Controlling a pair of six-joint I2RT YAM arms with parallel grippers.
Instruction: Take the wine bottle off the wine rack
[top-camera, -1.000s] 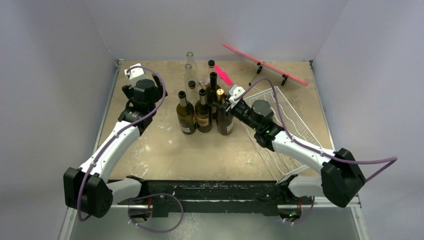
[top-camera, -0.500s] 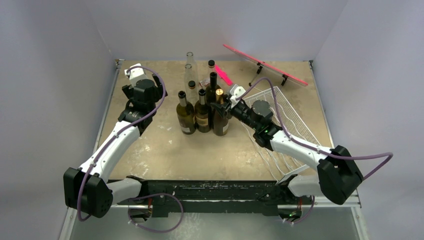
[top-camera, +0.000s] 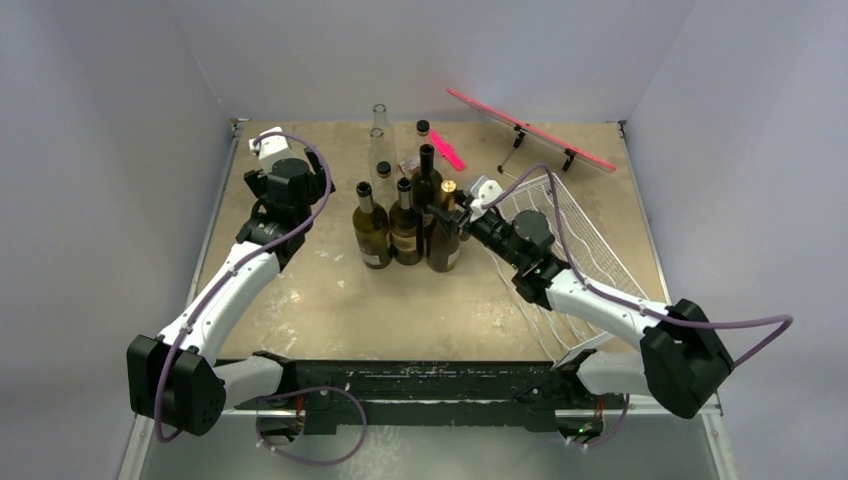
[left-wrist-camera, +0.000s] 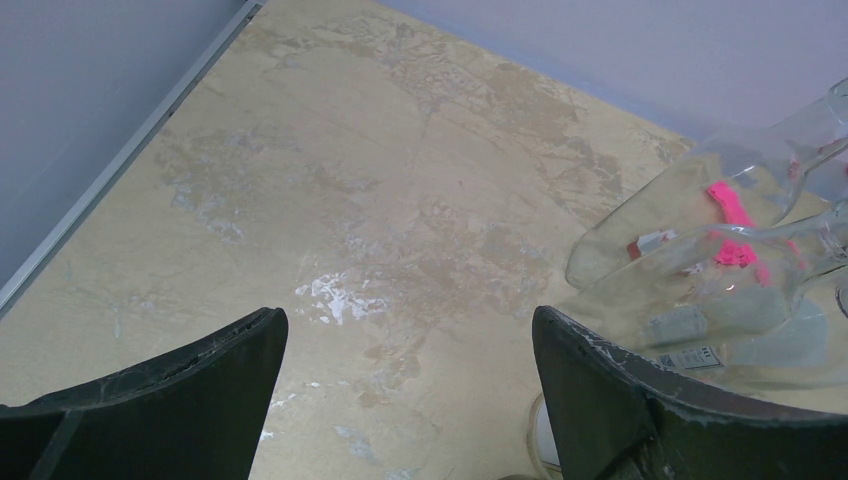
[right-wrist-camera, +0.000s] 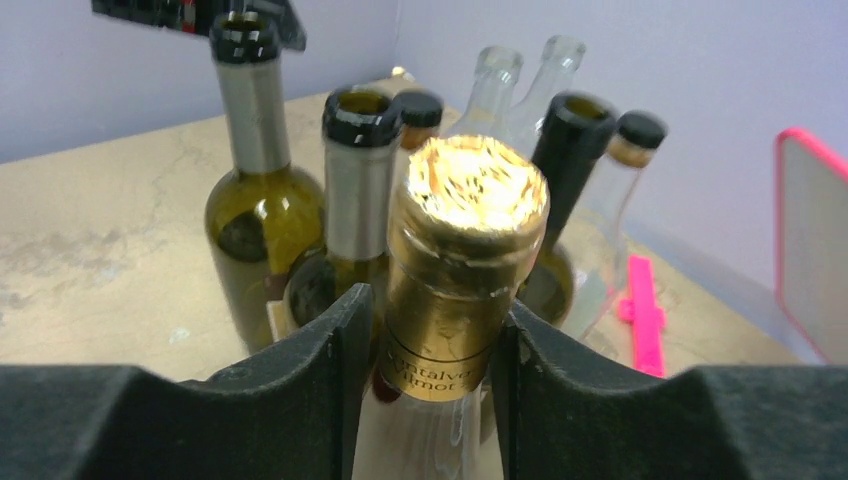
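Right wrist: right tool (right-wrist-camera: 430, 330) grips the gold-capped wine bottle (right-wrist-camera: 465, 250), other bottles (right-wrist-camera: 255, 190) crowding behind; left tool (left-wrist-camera: 408, 335) spread wide.

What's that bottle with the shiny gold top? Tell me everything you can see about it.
The gold-topped wine bottle is glass, with crinkled gold foil over its mouth and neck and dark print on the foil's lower band. From above, its body looks dark with a pale label low down. It stands about upright on the table, at the right end of a cluster of other bottles, off the white wire rack. The right arm's jaws press its neck from both sides.
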